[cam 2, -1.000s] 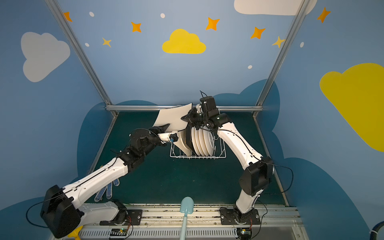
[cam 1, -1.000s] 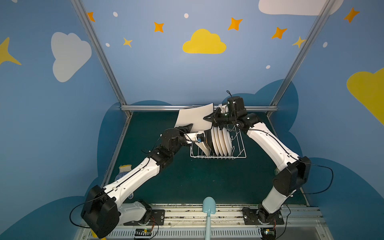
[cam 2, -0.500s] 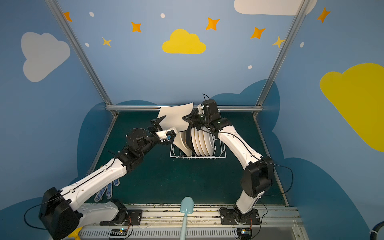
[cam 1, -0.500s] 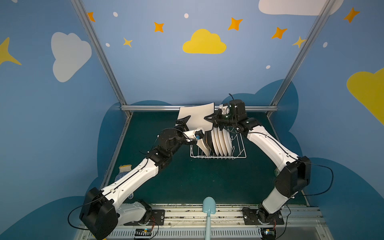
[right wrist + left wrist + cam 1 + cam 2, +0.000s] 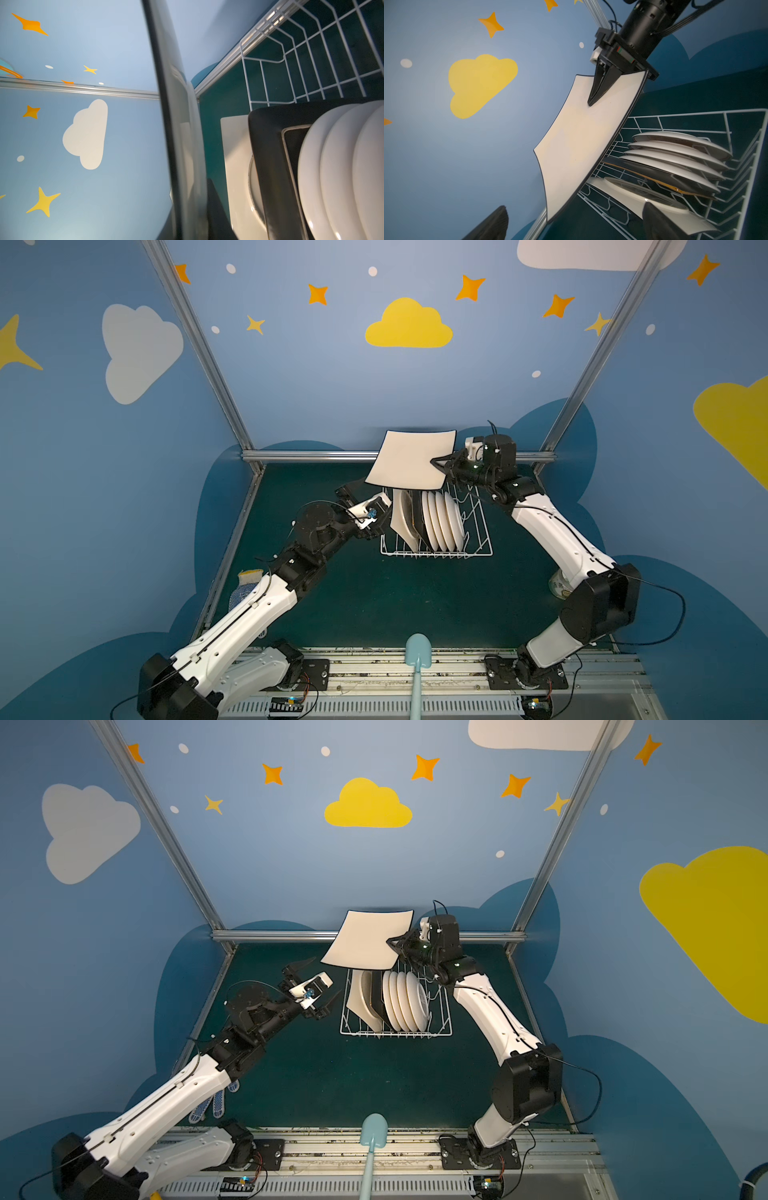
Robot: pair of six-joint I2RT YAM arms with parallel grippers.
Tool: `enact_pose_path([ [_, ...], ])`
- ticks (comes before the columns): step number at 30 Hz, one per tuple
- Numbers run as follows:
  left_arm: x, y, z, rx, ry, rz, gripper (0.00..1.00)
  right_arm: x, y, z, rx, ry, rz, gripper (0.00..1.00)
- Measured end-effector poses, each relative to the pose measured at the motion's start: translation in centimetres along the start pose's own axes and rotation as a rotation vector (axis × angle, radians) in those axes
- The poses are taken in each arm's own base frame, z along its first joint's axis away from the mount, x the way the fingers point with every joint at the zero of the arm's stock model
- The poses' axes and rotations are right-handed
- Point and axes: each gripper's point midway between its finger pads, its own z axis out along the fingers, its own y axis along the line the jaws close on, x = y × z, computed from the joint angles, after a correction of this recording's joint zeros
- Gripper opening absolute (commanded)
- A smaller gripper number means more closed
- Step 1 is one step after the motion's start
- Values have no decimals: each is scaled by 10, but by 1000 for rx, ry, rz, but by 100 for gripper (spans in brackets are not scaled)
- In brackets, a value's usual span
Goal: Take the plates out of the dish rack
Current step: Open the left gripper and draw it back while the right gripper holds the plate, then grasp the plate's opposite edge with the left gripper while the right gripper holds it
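unloading at an early stage, by my reading: one plate out of the rack, none set down. the right hand [image 5: 437, 461] was narrow, clamped on the right edge of a large cream square plate [image 5: 411, 460], which hung in the air, tilted, over the upper left end of the dish rack [image 5: 482, 539] at the centre of both top views; the left wrist view showed the two fingers pinched on that edge, with the plate clear of the wire. the left hand [image 5: 326, 977] stood wide and held nothing, just beside the rack's left end and lower in the frame than the lifted plate, touching neither. in the rack, standing on edge from left to right: a second cream square plate [image 5: 400, 522], a black square plate [image 5: 417, 518], then four round white plates [image 5: 446, 520] packed close together. that made six to go, plus the seventh to be put down. no plate lay on the green surface [image 5: 374, 605] anywhere in view, so no stack had been started. the open ground left of and below the rack in the frame looked free for it. writing: none legible. the plates showed plain surfaces and rims only; no maker's mark or print could be read. the arms and rack carried no readable label. a small red and green mark sat on the right hand's body in the left wrist view, without text. the walls bore only painted clouds, stars and dots.
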Motion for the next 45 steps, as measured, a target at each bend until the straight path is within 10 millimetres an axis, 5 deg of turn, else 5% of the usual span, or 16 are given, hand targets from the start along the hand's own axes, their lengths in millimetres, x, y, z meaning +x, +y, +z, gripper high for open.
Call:
enact_pose_path([
  [9,6,51,-15,-51,-8,-422,100,-6,4,-23,-34,-42,-66,0],
  [18,-2,89,3,8,6,-882,100,-2,-23,-26,-5,-21,-83,0],
  [25,46,79,30,85,127,-1247,100,2,-38,-26,9,9,-76,0],
  [32,64,56,62,241,188,-1507,100,6,-32,-27,-23,40,-105,0],
  [45,41,35,94,514,256,-1640,100,14,-5,-24,-170,113,-129,0],
])
